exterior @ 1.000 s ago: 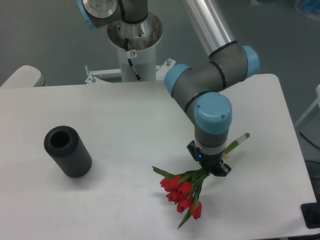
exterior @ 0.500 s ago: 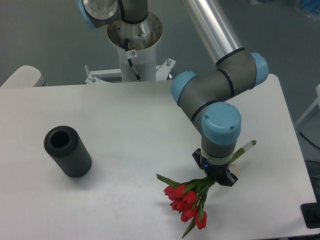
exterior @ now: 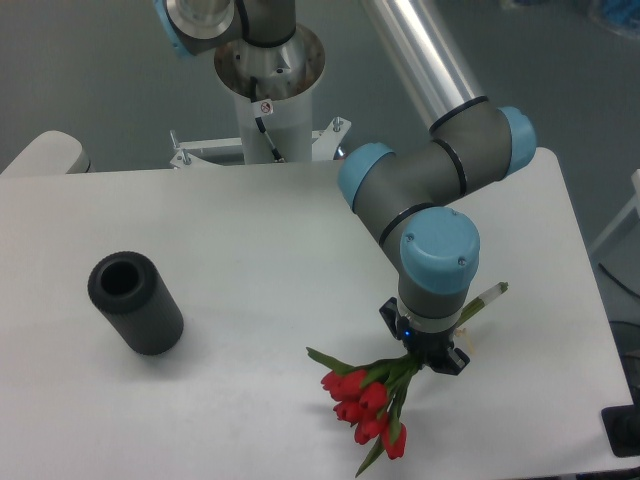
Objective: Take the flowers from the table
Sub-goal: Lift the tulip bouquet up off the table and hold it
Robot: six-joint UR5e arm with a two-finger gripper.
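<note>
A: Presently, what is the tool's condition?

B: The gripper (exterior: 428,352) points straight down from the arm's wrist (exterior: 437,262) and is clamped on the flowers (exterior: 372,400) at their stems.

A: Location of the bunch?

B: At the near right part of the table (exterior: 250,260). Red buds fan out to the gripper's lower left; the stem ends project past the wrist to the upper right. The bunch is held clear of the surface.

A: Anything else?

B: A black cylinder (exterior: 134,302) lies well apart, on the left.
</note>
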